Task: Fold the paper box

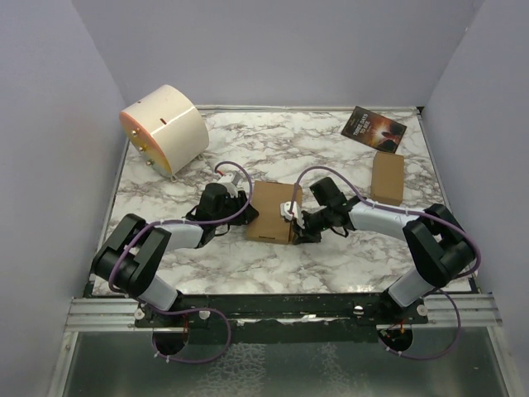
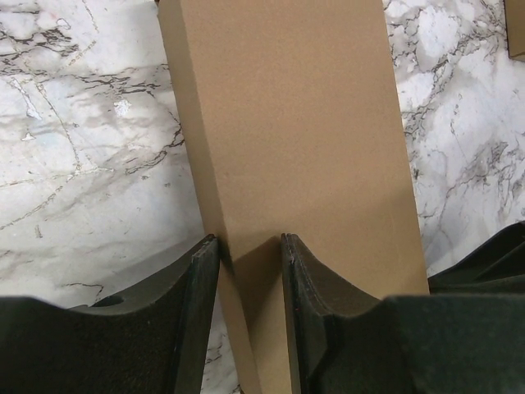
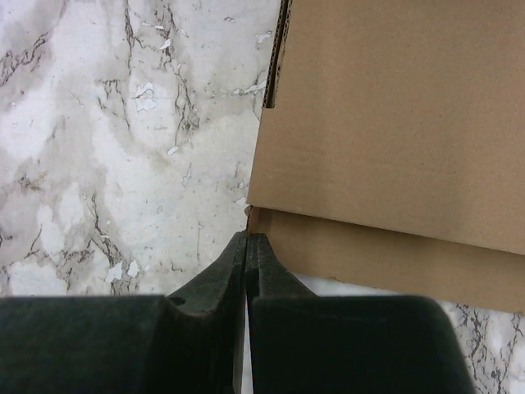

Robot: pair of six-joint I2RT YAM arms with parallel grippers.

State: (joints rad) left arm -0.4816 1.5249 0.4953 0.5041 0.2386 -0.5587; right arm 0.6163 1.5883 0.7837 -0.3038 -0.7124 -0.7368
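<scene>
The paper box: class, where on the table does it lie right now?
In the top view the paper box lies near the middle of the table, between the left claw and the right claw, left of the smaller brown box.

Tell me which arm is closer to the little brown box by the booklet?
Right. The right end effector is at the paper box's right edge, the side facing the small brown box. The left end effector is at its left edge, farther away.

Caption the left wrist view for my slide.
Left gripper grips the paper box's long edge on the marble table.
</scene>
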